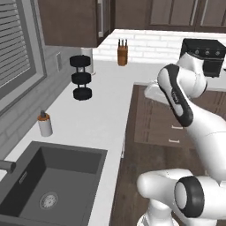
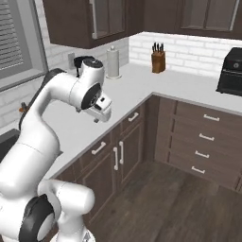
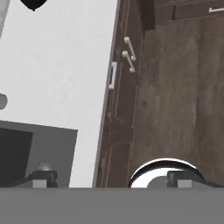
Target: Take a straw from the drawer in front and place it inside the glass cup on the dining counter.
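Note:
My gripper [image 3: 113,177] hangs open above the edge of the white counter with the sink, its two fingertips [image 3: 42,176] far apart and nothing between them. Seen from the right base, the hand [image 2: 101,109] hovers over the counter's front edge. Below that edge a shut dark brown drawer with a pale handle [image 2: 98,148] sits above two cabinet doors; the same drawer handle [image 3: 112,75] shows ahead of the fingertips. The straw, the glass cup and the dining counter are out of view.
A dark sink [image 1: 48,176] lies at the near left, with a white bottle with a brown cap [image 1: 44,124] behind it. A black appliance [image 1: 81,77], a knife block [image 1: 122,53] and a black oven [image 2: 231,71] stand farther back. Wood floor [image 2: 165,203] lies open to the right.

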Robot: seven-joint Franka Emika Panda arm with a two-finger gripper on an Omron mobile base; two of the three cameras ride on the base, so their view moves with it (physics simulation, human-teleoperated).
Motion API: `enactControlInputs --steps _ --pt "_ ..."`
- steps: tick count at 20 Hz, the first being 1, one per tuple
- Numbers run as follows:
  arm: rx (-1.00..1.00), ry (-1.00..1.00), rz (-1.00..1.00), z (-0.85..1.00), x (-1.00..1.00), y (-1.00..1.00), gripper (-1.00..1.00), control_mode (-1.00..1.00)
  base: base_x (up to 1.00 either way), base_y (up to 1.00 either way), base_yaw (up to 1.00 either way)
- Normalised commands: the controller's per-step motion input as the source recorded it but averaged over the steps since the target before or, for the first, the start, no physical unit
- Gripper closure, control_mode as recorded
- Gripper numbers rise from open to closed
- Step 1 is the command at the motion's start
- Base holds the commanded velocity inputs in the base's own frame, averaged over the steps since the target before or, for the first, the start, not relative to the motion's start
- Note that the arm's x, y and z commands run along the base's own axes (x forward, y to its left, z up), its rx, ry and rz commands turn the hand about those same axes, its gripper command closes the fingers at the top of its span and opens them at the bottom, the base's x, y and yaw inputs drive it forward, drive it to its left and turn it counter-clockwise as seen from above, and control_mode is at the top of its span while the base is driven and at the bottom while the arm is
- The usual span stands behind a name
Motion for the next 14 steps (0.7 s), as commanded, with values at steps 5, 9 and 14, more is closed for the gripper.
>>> enactControlInputs --steps 5,9,14 --pt "0.44 0.00 -0.02 -0.60 0.08 -0.90 -1.00 -1.00 0.00 0.00 0.00" --pt "0.35 0.00 0.00 -0.97 0.44 -0.31 -1.00 -1.00 0.00 0.00 0.00" --pt "0.27 -0.01 0.00 -0.91 0.51 -0.02 -1.00 -1.00 0.00 0.00 0.00"
